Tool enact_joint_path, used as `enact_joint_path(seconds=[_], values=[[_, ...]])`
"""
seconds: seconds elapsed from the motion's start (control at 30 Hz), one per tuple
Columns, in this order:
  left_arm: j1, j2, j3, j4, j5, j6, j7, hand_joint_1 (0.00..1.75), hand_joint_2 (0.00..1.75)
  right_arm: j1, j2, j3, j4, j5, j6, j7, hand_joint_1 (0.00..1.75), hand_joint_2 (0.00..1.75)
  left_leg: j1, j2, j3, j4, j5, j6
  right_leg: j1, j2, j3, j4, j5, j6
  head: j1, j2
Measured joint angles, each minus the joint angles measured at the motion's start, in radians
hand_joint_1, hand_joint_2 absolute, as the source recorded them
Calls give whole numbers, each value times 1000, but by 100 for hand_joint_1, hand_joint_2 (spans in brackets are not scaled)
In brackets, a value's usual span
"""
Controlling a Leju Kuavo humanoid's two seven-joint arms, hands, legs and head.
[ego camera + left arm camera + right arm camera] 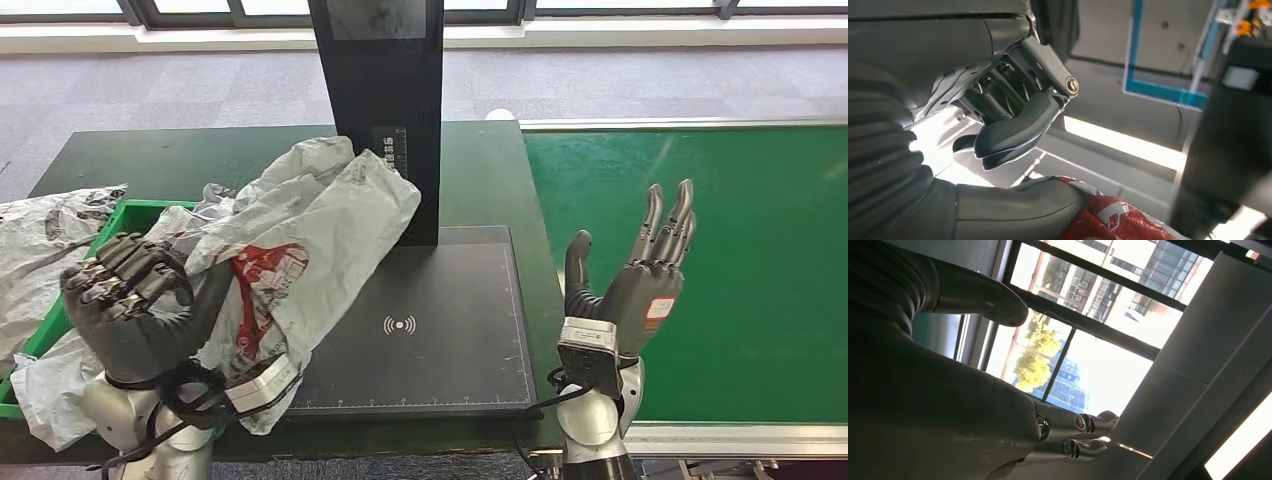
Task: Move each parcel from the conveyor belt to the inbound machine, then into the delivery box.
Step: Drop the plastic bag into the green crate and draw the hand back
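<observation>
Grey poly-bag parcel with red print, text illegible, grasped by left hand over green box left of black inbound machine pad. Right hand released, fingers spread, raised beside green conveyor belt.

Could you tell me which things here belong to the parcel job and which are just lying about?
Job:
grey parcel gripped by left hand
right hand, raised, holding nothing
inbound machine
conveyor belt
green delivery box

Lying about:
loose grey bag beside the box
</observation>
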Motion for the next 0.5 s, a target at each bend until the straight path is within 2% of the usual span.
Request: enact_joint_path(seconds=[0.1, 0.3, 0.5], values=[[-3, -2, 94, -34, 94, 0, -52, 175, 175, 0, 1, -2, -1, 3, 0, 0, 0, 175, 0, 0, 0, 0, 0, 0, 0, 0, 0, 0, 0, 0, 0, 0], [-36, -6, 263, -68, 146, 0, -56, 175, 175, -8, 7, -17, -2, 12, 0, 0, 0, 175, 0, 0, 0, 0, 0, 0, 0, 0, 0, 0, 0, 0, 0, 0], [-47, -9, 327, -72, 146, 0, -56, 175, 175, -10, 10, -17, -2, 13, 0, 0, 0, 175, 0, 0, 0, 0, 0, 0, 0, 0, 0, 0, 0, 0, 0, 0]])
